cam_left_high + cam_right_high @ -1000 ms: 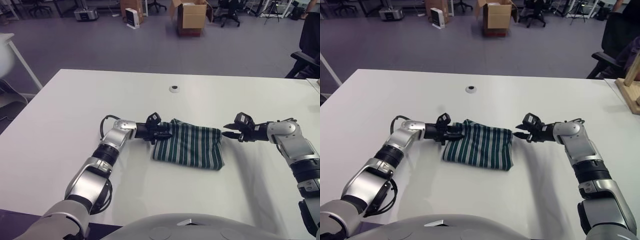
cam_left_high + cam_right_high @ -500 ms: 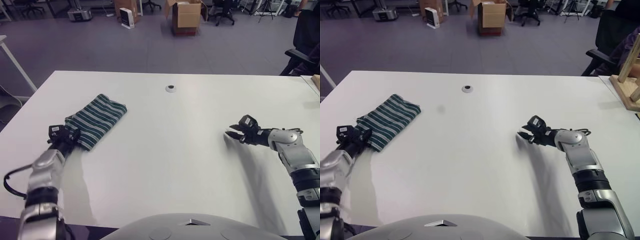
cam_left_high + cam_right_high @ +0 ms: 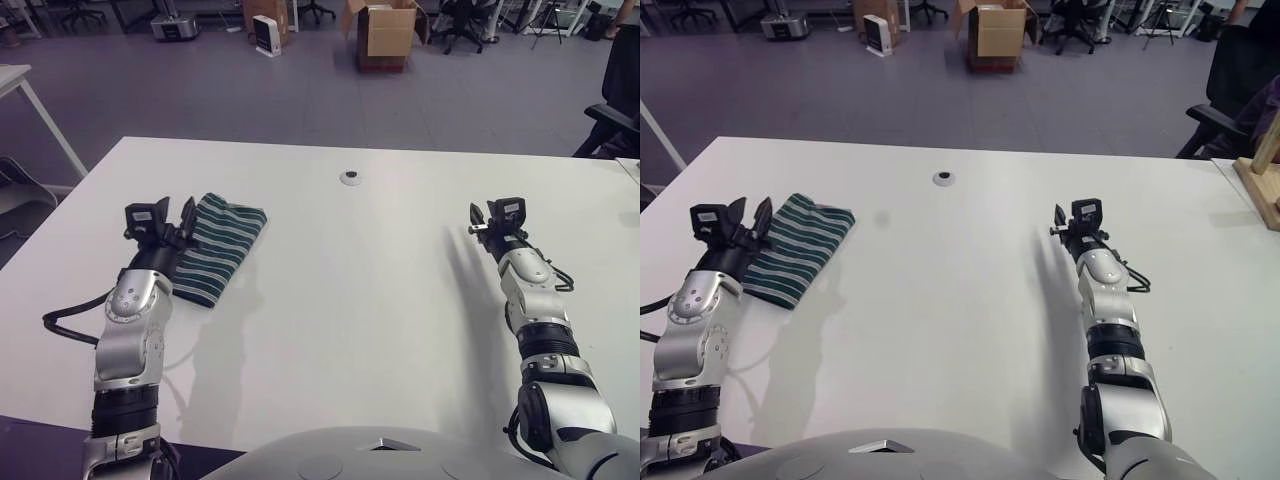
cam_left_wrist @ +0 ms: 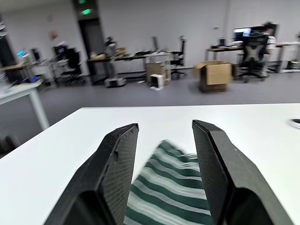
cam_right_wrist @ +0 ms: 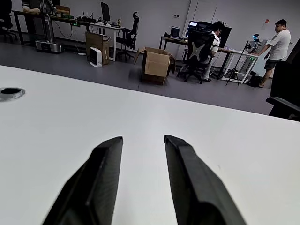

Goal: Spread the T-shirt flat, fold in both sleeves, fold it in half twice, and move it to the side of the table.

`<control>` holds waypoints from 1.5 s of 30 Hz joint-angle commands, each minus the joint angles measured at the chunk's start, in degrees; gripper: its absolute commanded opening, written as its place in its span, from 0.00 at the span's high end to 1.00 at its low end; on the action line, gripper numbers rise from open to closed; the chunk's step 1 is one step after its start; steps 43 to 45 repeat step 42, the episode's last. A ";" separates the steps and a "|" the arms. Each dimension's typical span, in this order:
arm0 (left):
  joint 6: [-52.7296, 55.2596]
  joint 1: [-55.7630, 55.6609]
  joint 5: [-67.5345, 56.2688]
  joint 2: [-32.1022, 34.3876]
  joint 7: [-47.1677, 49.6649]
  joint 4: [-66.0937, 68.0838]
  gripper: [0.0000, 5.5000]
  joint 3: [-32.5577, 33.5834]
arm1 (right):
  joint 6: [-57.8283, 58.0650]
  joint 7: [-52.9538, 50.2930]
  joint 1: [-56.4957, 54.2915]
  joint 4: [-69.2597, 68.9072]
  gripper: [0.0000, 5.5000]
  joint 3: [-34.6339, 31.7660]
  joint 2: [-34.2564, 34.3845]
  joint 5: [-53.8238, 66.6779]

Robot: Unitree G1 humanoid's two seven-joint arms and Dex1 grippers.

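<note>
Neatly folded, the green-and-white striped T-shirt (image 3: 222, 245) lies at the white table's (image 3: 340, 310) left side, left claw (image 3: 176, 211) spread just beside it, right claw (image 3: 478, 217) spread well apart at right.

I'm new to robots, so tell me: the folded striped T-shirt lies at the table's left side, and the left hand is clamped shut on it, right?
Not shut: the left hand is open. The left wrist view shows its fingers apart, the T-shirt beyond them, at the left side of the table.
</note>
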 commanded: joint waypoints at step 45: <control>-9.99 -16.30 11.58 -7.03 -0.68 16.82 0.62 -5.73 | -8.04 6.20 -2.31 -0.73 0.71 -4.68 10.02 10.85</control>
